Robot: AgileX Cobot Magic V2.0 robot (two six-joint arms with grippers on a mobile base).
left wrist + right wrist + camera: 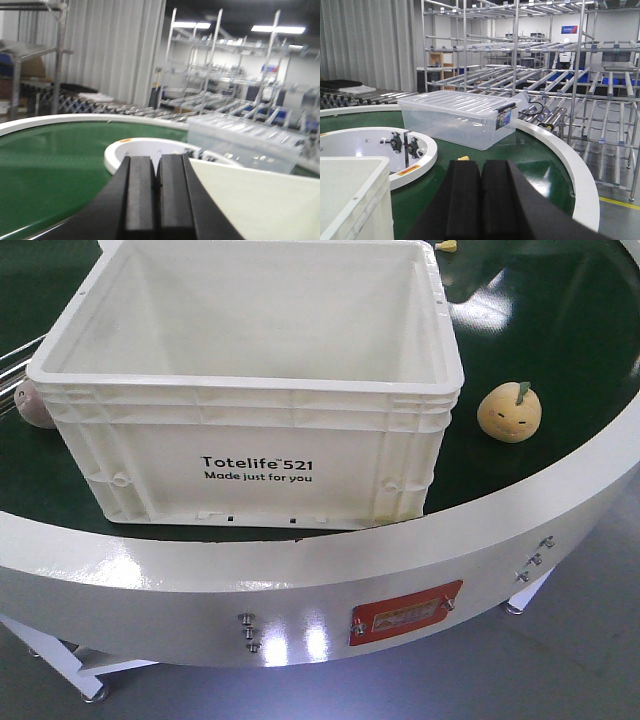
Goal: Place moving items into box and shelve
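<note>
A white Totelife crate (250, 390) stands empty on the green ring conveyor (560, 330). An orange fruit-shaped plush with a green leaf (509, 411) lies on the belt to the crate's right. A pinkish plush (35, 403) peeks out at the crate's left side. A small yellow item (446, 245) lies at the far edge, also seen past my right fingers in the right wrist view (463, 158). My left gripper (158, 165) is shut and empty, beside the crate's wall (260, 200). My right gripper (481, 170) is shut and empty, right of the crate's corner (350, 195). Neither gripper shows in the front view.
A clear lidded plastic bin (462, 117) sits on the belt farther round. The white inner hub (380, 150) lies in the ring's middle. The white outer rim (300, 580) bounds the belt. Metal shelving racks (545, 60) stand behind.
</note>
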